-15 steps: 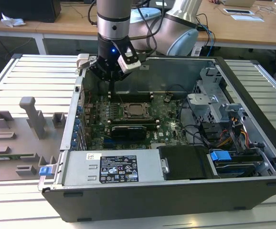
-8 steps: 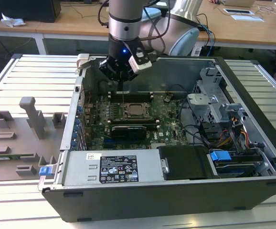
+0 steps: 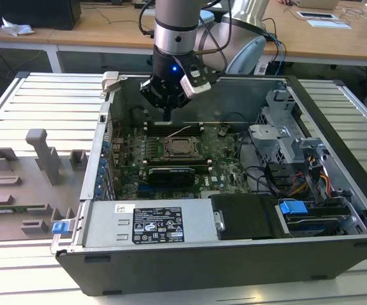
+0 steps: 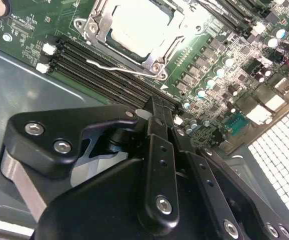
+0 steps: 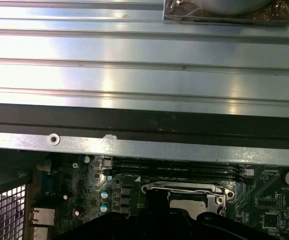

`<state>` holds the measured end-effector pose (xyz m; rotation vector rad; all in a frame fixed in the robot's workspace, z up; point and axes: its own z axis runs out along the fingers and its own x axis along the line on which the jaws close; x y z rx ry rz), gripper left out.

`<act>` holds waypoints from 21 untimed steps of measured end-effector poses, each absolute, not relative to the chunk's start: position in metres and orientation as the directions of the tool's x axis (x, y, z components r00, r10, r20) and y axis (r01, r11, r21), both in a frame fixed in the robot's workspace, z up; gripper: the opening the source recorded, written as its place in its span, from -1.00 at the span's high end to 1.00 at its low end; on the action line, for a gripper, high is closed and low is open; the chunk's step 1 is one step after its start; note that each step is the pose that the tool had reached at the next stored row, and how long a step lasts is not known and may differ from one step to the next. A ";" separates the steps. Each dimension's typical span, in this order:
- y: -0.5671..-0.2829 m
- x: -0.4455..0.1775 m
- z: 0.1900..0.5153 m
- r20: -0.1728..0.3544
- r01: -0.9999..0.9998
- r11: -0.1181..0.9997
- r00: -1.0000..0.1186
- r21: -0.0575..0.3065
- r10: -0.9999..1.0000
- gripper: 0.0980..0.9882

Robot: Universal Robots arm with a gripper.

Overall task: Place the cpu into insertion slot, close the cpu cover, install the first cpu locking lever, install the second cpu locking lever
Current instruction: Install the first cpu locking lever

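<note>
Inside the open computer case [image 3: 190, 248], seen from the exterior view, one gripper [image 3: 168, 115] hangs above the far edge of the green circuit board [image 3: 228, 162], close to the case's back wall. One cpu [image 3: 178, 147] lies in the one insertion slot [image 3: 164, 154] near the board's middle, well below and just forward of the fingertips. Open room lies over the socket; the case walls, a drive cage [image 3: 285, 133] on the exterior view's right and a power supply [image 3: 152, 223] at the front hem the board in. Outside the case, on the exterior view's left, a grey fixture tray [image 3: 18, 190] rests on the ribbed table [image 3: 44, 101].

From the second wrist view, the gripper's black fingers [image 4: 159, 125] are drawn together to a narrow point, gripping nothing. The cpu [image 4: 139, 25] sits flat in the socket with the cpu cover [image 4: 97, 25] framing it. One locking lever [image 4: 117, 67] runs as a thin wire beside the four memory slots [image 4: 99, 75], apart from the fingertips.

From the first wrist view, the cpu [image 5: 184, 202] and its cover edge [image 5: 184, 188] lie just past the case rim [image 5: 134, 145].
</note>
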<state>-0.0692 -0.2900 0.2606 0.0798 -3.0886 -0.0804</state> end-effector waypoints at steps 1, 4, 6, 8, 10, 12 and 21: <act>-0.290 -0.069 0.260 0.050 -0.050 0.997 -0.997 0.053 -0.053 0.97; -0.290 -0.069 0.256 0.050 -0.050 0.997 -0.997 0.054 -0.053 0.97; -0.290 -0.069 0.252 0.050 -0.050 0.997 -0.997 0.054 -0.053 0.97; -0.290 -0.069 0.250 0.050 -0.050 0.997 -0.997 0.054 -0.053 0.97; -0.290 -0.069 0.248 0.050 -0.050 0.997 -0.997 0.054 -0.053 0.97; -0.290 -0.069 0.245 0.050 -0.050 0.997 -0.997 0.054 -0.053 0.97; -0.290 -0.069 0.228 0.050 -0.050 0.997 -0.997 0.054 -0.053 0.97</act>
